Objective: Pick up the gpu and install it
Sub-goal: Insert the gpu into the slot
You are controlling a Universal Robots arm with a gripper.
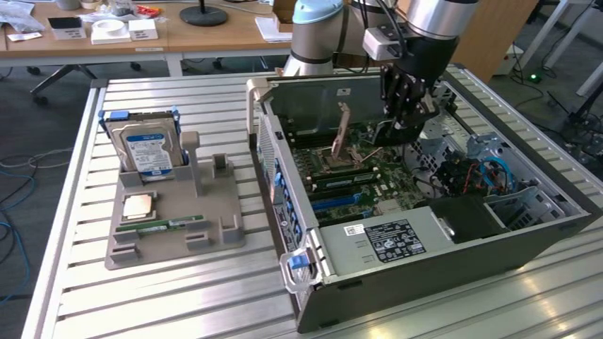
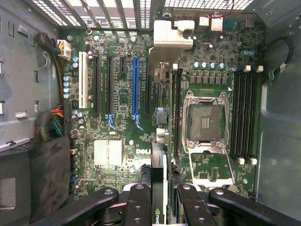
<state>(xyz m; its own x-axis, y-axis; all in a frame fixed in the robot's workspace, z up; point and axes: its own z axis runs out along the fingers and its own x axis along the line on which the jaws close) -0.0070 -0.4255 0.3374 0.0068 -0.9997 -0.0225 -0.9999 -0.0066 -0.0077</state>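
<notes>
My gripper (image 1: pixel 397 133) hangs inside the open computer case (image 1: pixel 443 244), above the motherboard (image 1: pixel 354 180). It is shut on the gpu (image 1: pixel 358 145), a thin card held on edge, with its metal end bracket (image 1: pixel 343 127) toward the case's rear wall. In the wrist view the gpu (image 2: pixel 160 136) appears edge-on, running from the gripper (image 2: pixel 160 200) out to the silver bracket (image 2: pixel 171 35). The card hovers over the board between the blue slot (image 2: pixel 135 84) and the open CPU socket (image 2: pixel 205 123), slightly beside the blue slot.
On the exterior view's left, a grey holder (image 1: pixel 212 240) on the slatted table carries an upright hard drive (image 1: pixel 146 145), a CPU chip (image 1: pixel 140 205) and a RAM stick (image 1: pixel 160 226). Cable bundles (image 2: pixel 54 123) and the power-supply box (image 1: pixel 396 240) crowd the case's near side.
</notes>
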